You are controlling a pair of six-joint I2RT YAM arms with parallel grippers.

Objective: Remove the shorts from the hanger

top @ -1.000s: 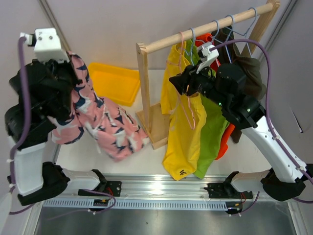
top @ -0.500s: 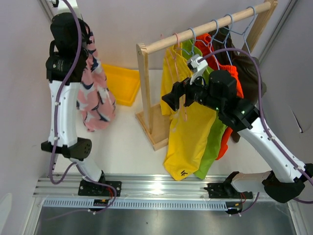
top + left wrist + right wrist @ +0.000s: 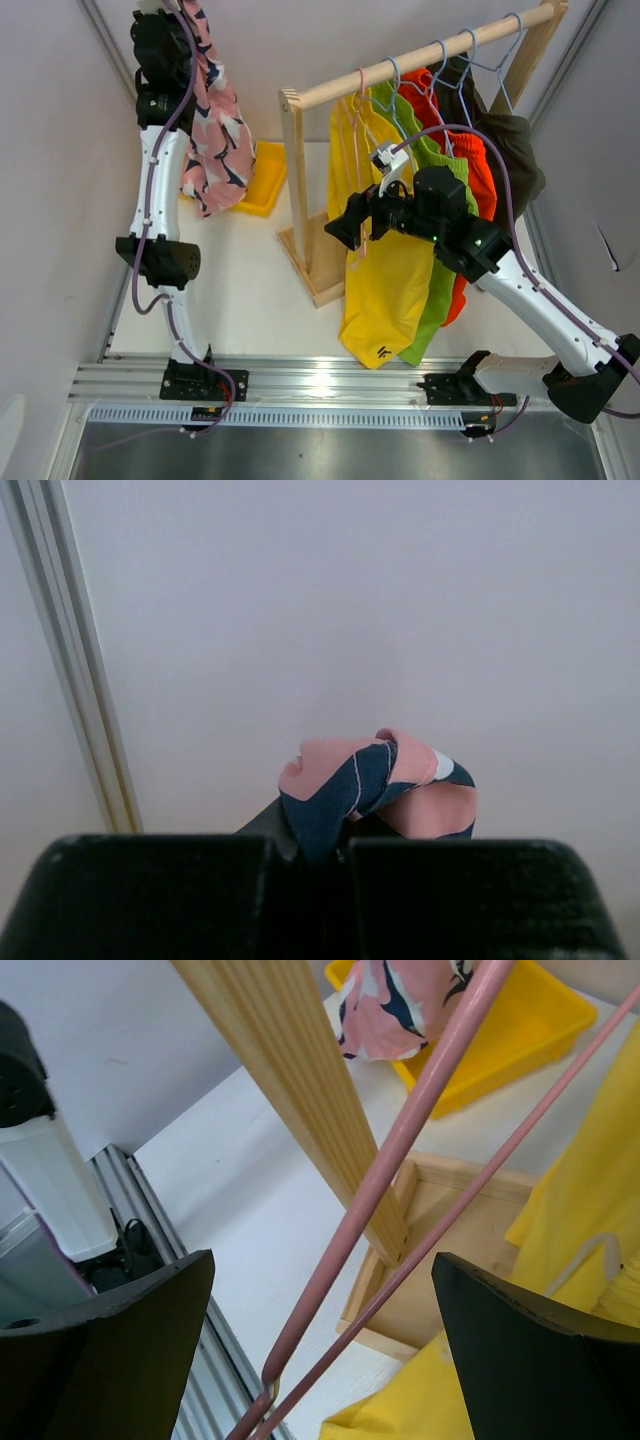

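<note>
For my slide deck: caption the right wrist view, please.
Open right gripper straddles the bare pink hanger beside the wooden post, yellow shorts alongside.

The pink shorts, patterned dark and white, dangle limp at the far left, pinched in the left gripper. On the wooden rail hang, left to right, the yellow shorts, lime green shorts, orange shorts and dark olive-brown shorts, closely overlapping.

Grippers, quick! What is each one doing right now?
Left gripper: closed, holding the pink shorts.
Right gripper: open, holding nothing; the pink hanger runs between its fingers.
</note>
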